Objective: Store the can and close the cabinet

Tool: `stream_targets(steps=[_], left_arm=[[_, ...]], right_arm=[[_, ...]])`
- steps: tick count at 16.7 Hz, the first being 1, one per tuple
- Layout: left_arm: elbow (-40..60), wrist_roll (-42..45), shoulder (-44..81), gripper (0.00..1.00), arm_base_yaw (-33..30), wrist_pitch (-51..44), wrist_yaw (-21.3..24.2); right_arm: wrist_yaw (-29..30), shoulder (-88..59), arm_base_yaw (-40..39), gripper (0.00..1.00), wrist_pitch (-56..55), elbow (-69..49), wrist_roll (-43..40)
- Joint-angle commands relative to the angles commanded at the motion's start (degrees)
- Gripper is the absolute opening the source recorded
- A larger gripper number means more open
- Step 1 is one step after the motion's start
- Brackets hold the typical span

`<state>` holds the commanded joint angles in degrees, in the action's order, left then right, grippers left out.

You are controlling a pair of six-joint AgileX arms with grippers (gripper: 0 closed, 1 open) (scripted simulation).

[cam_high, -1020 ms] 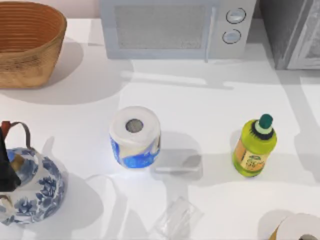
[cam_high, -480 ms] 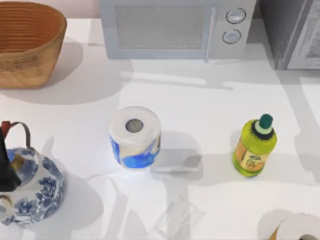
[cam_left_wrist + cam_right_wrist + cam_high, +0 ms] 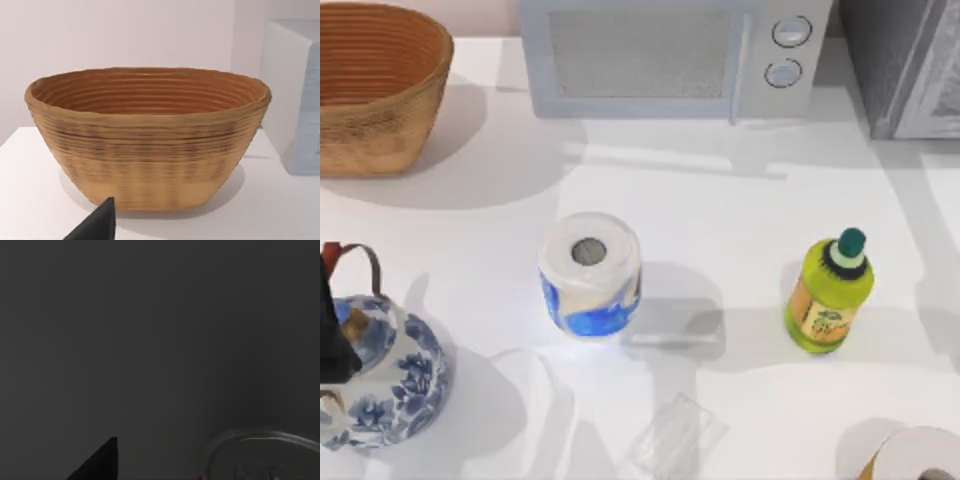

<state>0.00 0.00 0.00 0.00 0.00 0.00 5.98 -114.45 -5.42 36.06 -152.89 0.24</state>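
Note:
The grey cabinet (image 3: 902, 62) stands at the table's back right corner, cut off by the frame edge. The can is out of view from above. A dark part of my left arm (image 3: 330, 335) shows at the left edge, over the blue-and-white teapot (image 3: 382, 375). One black fingertip (image 3: 98, 226) of the left gripper points toward the wicker basket (image 3: 147, 137) in the left wrist view. The right wrist view is dark.
A microwave (image 3: 670, 55) sits at the back, with the basket (image 3: 375, 85) at the back left. A paper roll (image 3: 590, 272) stands mid-table and a green bottle (image 3: 828, 292) to its right. A clear plastic piece (image 3: 675, 435) and another roll (image 3: 920, 455) lie near the front.
A shadow at the table's right edge has shifted slightly. The objects on the table and the left arm have stayed in place.

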Motion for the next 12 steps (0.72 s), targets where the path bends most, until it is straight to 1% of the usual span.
stream_targets(steps=[3,6,9,12], left_arm=[[0.00,0.00,0.00,1.00,0.00,0.00,0.00],[0.00,0.00,0.00,1.00,0.00,0.00,0.00],[0.00,0.00,0.00,1.00,0.00,0.00,0.00],[0.00,0.00,0.00,1.00,0.00,0.00,0.00]], right_arm=[[-1.82,9.65,0.14,1.00,-4.33,10.53,-0.96],[-4.02,23.62,0.26,1.00,-9.62,26.50,-1.89],[-6.05,39.93,0.53,1.00,-15.25,47.46,-2.56],[-7.52,57.03,1.08,1.00,-20.83,72.58,-2.83]])
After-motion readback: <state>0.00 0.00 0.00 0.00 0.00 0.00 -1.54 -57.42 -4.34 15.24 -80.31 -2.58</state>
